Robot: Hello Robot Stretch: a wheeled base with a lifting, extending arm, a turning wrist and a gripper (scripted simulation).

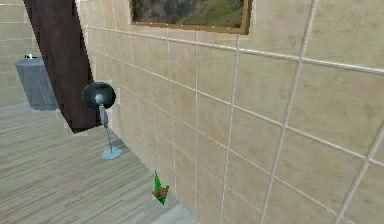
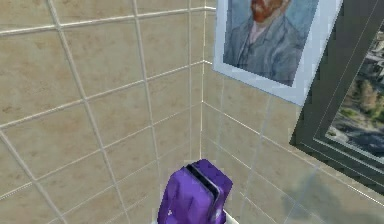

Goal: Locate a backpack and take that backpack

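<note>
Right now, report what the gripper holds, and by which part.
That cannot be told from these pictures. The glossy purple backpack sits low in the arm side view, by the beige tiled wall.

Soft, even light falls across the tiled wall (image 1: 260, 110) in the forward view, bright enough that its grout lines read clearly. The wooden floor (image 1: 50, 170) is lit alike. A dark brown panel (image 1: 60, 60) leans near the view's left, a lean of the picture only. In the arm side view the tiled corner (image 2: 205, 110) is evenly lit, a grey shadow lies low at the right, and the purple backpack (image 2: 195, 195) shows paler highlights along its upper folds.
</note>
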